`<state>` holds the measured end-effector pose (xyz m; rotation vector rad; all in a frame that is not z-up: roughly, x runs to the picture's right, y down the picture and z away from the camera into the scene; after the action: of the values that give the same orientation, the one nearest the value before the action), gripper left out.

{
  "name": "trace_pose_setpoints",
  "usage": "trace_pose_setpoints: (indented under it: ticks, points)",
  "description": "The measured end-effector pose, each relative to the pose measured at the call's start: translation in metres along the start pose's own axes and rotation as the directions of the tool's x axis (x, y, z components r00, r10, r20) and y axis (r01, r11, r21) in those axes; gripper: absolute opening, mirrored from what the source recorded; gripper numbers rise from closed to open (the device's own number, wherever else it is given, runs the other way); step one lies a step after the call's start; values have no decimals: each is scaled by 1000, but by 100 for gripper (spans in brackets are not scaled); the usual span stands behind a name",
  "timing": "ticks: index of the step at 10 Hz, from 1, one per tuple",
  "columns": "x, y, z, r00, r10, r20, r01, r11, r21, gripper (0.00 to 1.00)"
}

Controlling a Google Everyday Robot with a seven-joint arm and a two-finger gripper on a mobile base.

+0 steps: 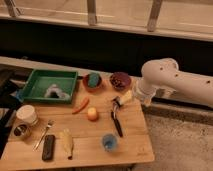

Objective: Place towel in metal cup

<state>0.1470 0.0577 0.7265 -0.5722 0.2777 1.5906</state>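
The grey towel point(54, 91) lies crumpled inside the green tray point(36, 94) at the back left of the wooden table. The metal cup point(21, 132) stands upright at the table's front left edge, just in front of a white cup point(27, 114). My gripper point(125, 97) is at the end of the white arm point(165, 82), well above the right side of the table, next to the head of a black brush point(116, 119). It is far to the right of both the towel and the metal cup.
A carrot point(80, 105), an orange ball point(92, 114), a blue cup point(110, 142), a fork point(43, 135), a black remote point(48, 147) and a yellow banana-like item point(66, 142) lie on the table. Two bowls point(92, 80) point(120, 80) stand at the back.
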Motion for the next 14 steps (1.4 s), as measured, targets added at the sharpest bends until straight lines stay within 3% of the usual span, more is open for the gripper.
trace_pose_setpoints:
  ticks: [3,6,9,14]
  points:
    - [-44,55,11,996,-72,51,72,997,11,80]
    - [-80,115,20,983,-161,91,162,987,-2,80]
    - [-102,180,21,950,-283,135,292,955,-48,80]
    - [-103,179,21,949,-286,133,294,955,-43,80]
